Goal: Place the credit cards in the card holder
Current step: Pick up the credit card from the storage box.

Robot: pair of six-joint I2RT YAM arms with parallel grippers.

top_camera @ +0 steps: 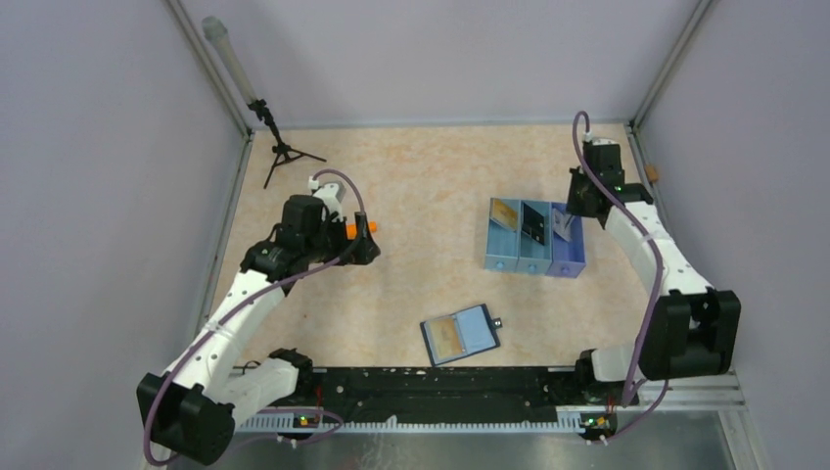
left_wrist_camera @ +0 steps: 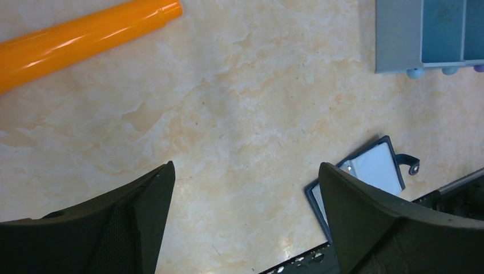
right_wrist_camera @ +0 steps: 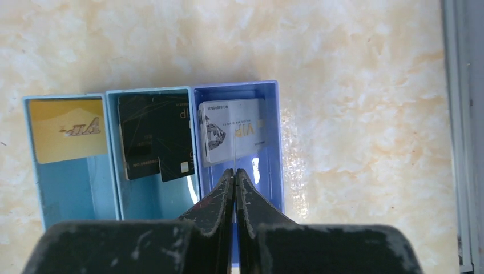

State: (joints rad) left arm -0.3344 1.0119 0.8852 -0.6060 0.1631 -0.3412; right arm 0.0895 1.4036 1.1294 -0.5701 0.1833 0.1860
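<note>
Pinching a white card (top_camera: 562, 223) edge-on, my right gripper (right_wrist_camera: 234, 171) is clamped over the tray (right_wrist_camera: 273, 142); my left gripper (left_wrist_camera: 245, 165) gapes, idle. The card holder (top_camera: 480, 328) lies open near the arm bases with one gold card (top_camera: 447, 335) inside. The black cards (right_wrist_camera: 154, 142) and another gold one remain binned.

Three-bin blue tray (top_camera: 517, 260) on marbled tabletop (top_camera: 411, 176); small tripod (top_camera: 284, 152), perhaps microphone stand

Setting: a robot test cell in a lab, not a lived-in room.

Evidence:
- Two white-and-black robot arms, the left arm (top_camera: 230, 308) and the right arm (top_camera: 641, 240), are bolted to a black rail (top_camera: 440, 387) at the near edge of a desk (top_camera: 411, 176) with a marbled beige top.
- Plain lilac-grey panels (top_camera: 98, 196) wall the desk in on three sides, held by metal corner posts (top_camera: 210, 69).
- Purple cables (top_camera: 652, 299) loop along the arms.
- A small black tripod (top_camera: 286, 155) stands in the far left corner.
</note>
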